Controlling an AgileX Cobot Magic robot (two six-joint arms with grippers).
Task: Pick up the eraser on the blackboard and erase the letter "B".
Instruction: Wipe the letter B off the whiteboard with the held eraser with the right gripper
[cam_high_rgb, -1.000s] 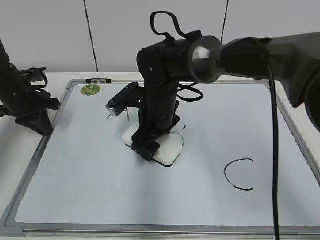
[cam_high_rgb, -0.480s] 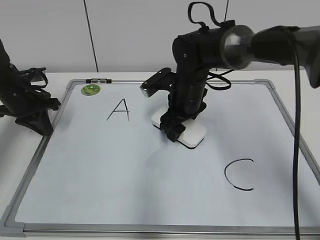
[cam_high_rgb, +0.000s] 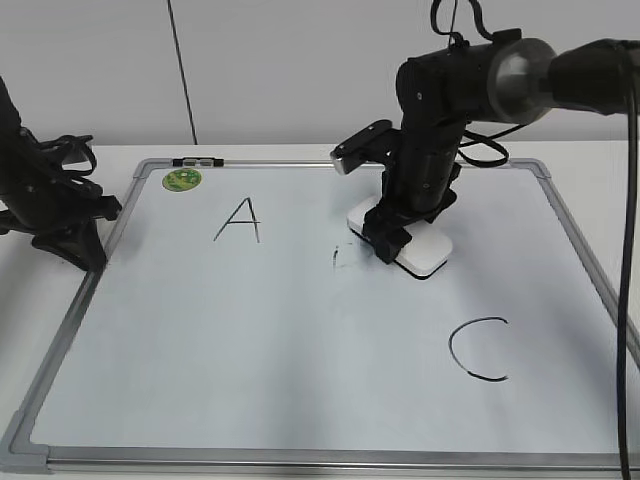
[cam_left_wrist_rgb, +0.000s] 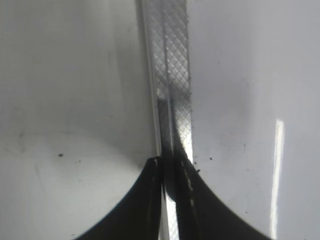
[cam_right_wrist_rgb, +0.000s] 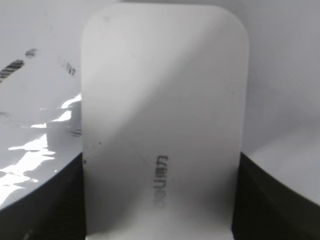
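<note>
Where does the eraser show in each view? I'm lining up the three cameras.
Exterior view: the eraser lies flat on the board, right of centre, under the right tool.
Left wrist view: not in it; only the board's metal frame.
Right wrist view: the eraser fills the centre.
Shared landmark: the white board surface.

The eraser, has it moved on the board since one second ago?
Yes. The eraser, held by the right gripper, went right and toward the far edge of the board, away from the A.
</note>
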